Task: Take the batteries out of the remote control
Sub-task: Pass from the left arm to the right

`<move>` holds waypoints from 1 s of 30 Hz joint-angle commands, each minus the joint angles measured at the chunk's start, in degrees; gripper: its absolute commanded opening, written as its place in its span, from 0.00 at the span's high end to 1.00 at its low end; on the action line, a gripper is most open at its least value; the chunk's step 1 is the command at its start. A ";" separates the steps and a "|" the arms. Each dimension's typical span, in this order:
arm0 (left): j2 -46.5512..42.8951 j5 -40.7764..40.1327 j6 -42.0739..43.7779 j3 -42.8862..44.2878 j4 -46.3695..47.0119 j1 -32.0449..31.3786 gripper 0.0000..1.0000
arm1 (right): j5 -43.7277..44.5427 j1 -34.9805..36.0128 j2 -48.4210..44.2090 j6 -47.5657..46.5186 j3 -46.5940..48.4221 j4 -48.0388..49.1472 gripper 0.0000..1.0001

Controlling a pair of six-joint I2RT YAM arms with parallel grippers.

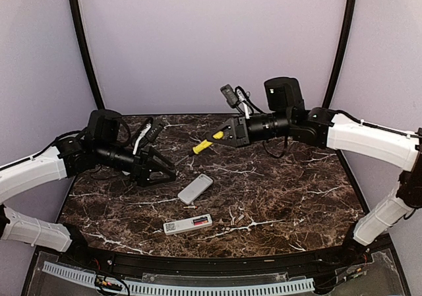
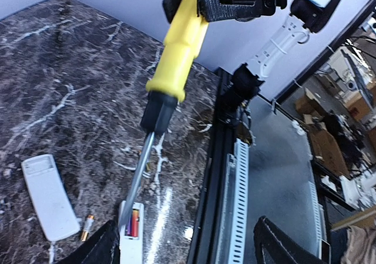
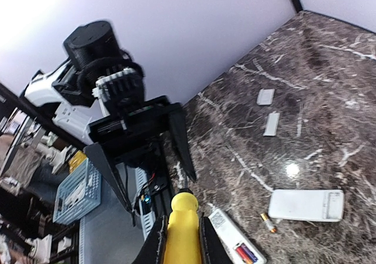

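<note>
The right hand (image 1: 223, 135) is clamped on the yellow-handled screwdriver (image 1: 204, 144), raised over the desk (image 1: 297, 190). The left hand (image 1: 161, 172) hangs spread, empty. The batteries (image 2: 134, 221) sit in the open remote (image 1: 188, 224), with a loose cell (image 2: 87, 226) nearby. Prying looks to be the step in hand: the tip must come down under a battery's end.

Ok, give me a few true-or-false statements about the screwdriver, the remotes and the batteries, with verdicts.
1. The right gripper grips the screwdriver. True.
2. The left gripper is shut on a battery. False: it is open and empty.
3. The remote nearest the arm bases has batteries in its open compartment. True.
4. No battery lies outside a remote. False: one loose battery lies on the table beside the other remote.
</note>
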 commanded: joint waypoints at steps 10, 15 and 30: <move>-6.29 -35.58 -8.12 -13.72 3.01 -10.38 0.23 | 19.52 -1.65 -13.76 1.16 -13.15 6.13 1.00; -0.69 -42.15 -7.98 -14.58 4.21 -14.67 0.24 | 19.09 -1.63 -13.77 1.77 -14.19 7.52 1.00; 16.04 -45.44 -5.91 -11.43 8.45 -20.08 0.24 | 20.31 -1.65 -17.04 4.77 -18.17 10.97 1.00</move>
